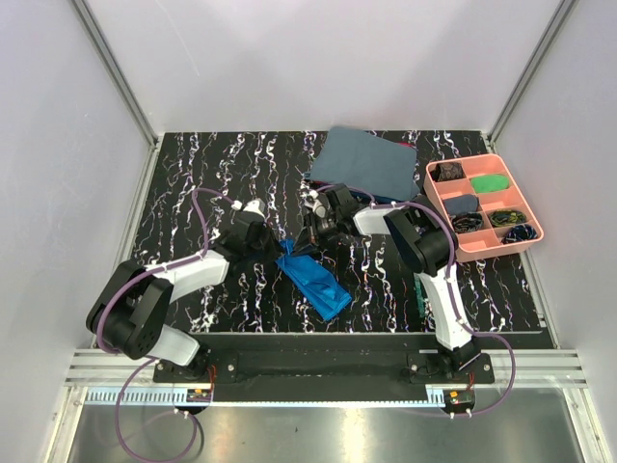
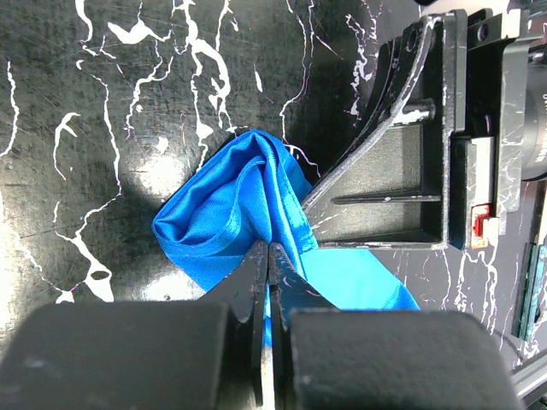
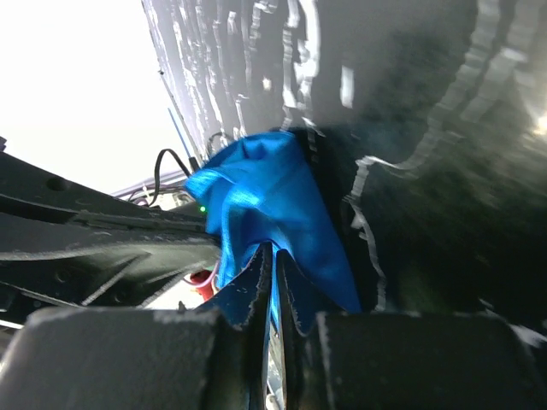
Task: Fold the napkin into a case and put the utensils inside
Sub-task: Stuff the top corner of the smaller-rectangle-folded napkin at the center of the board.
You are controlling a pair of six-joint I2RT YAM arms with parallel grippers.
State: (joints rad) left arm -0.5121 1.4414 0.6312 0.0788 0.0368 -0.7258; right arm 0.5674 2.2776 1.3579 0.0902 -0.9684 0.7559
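A: Where's the napkin [image 1: 314,281] from where you stand?

B: Dead centre of the top view, on the desk [image 1: 188,174]. It's a narrow, rumpled blue strip slanting from the middle down towards the lower right, between the two arms.

A: And the jaws?

B: Both sets meet at its upper end. The left jaws are closed tight on a fold of it. In the left wrist view the blue bulges out just above the pinched tips at the bottom centre.

A: The right ones?

B: Closed too, and the napkin is nipped between them, bottom centre of the right wrist view.

A: So both have hold of it?

B: Yes, the same bunched end, close beside each other. The rest of the strip lies flat on the desk.

A: Anything else about?

B: A grey cloth [image 1: 366,159] at the top centre, well apart from the napkin, and just beside it on the right a pink tray [image 1: 501,249] with compartments. The bits inside are too small to tell
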